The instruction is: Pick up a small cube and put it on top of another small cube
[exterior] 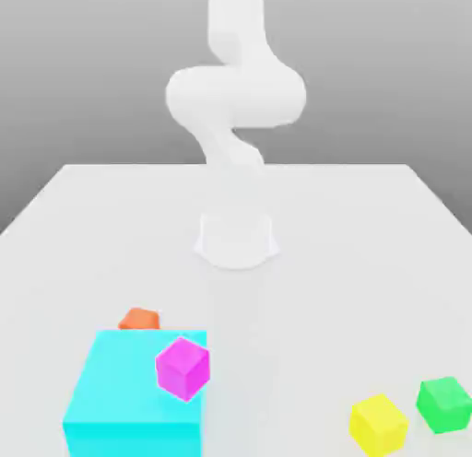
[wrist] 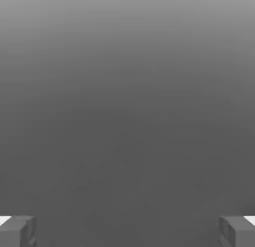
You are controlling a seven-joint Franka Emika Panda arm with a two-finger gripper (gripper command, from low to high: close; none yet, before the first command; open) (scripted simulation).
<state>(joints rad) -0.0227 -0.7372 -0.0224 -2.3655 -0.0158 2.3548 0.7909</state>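
Note:
A small magenta cube (exterior: 182, 368) sits tilted over the top of a large cyan block (exterior: 129, 400), near that block's edge on the exterior view's right. A small orange cube (exterior: 139, 319) peeks out from behind the cyan block. On the exterior view's right, a yellow cube (exterior: 378, 424) and a green cube (exterior: 444, 404) rest side by side on the table. In the hand view my gripper (wrist: 127, 232) is open, its two fingertips (wrist: 18, 231) spread wide with nothing between them and only plain grey background beyond.
The white arm (exterior: 235, 96) rises from its round base (exterior: 236, 239) at the middle of the white table (exterior: 369, 262) and bends upward out of the picture. The table's far edge runs behind the base.

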